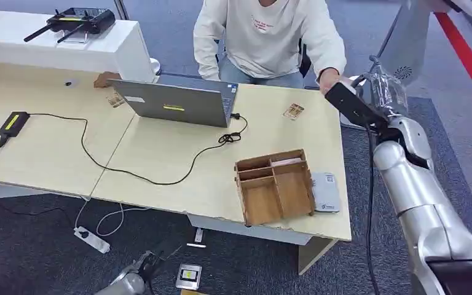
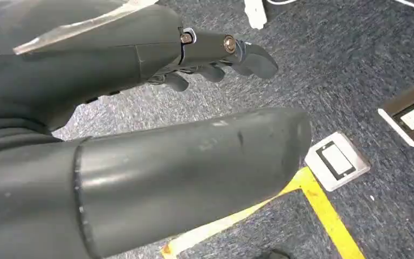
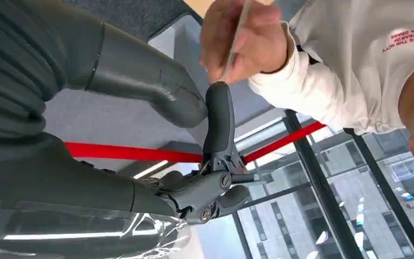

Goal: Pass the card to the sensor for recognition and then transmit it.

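Head view: a pale wooden desk (image 1: 178,178) on blue-grey carpet, with a seated person (image 1: 264,37) in a white sweatshirt taking a card beside the robot's raised right hand (image 1: 359,101).

From the left, a small black box (image 1: 13,123) trails a cable (image 1: 98,161) across the desk to a grey laptop (image 1: 175,101); a partitioned wooden tray (image 1: 275,185) sits near the front edge with a grey sensor pad (image 1: 324,192) just beside it, and a loose card (image 1: 293,111) lies further back. In the right wrist view, the person's hand (image 3: 242,40) pinches the card (image 3: 236,38) just beyond the robot's fingertips (image 3: 219,100), which are spread and hold nothing. The left hand (image 2: 194,108) hangs over the carpet, fingers loosely apart and empty.
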{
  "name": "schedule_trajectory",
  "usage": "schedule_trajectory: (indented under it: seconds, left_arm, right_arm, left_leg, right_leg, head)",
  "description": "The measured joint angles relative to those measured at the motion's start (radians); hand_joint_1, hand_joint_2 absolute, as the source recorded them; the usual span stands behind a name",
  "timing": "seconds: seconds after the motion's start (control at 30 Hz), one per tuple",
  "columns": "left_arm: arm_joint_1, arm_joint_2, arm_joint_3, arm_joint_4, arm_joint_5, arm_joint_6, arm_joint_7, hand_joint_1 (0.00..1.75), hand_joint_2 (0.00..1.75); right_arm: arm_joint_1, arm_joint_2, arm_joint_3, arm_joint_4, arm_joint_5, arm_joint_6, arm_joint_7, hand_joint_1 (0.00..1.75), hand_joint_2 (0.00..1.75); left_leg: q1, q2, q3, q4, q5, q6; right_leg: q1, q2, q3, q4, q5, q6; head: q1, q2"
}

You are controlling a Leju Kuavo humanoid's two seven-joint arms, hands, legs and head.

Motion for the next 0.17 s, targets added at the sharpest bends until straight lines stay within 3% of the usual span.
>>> schedule_trajectory:
  seconds: [0.17]
  left_arm:
    - [0.001,-0.002,0.001,0.0,0.022,0.004,0.003,0.0,0.0]
  right_arm:
    - [-0.022,0.026,0.001,0.072,0.009,0.0,-0.009,1.75,1.75]
  left_leg:
    - [0.0,0.0,0.0,0.0,0.0,0.0]
  right_leg:
    - [0.0,0.0,0.0,0.0,0.0,0.0]
  head:
    - [0.0,0.0]
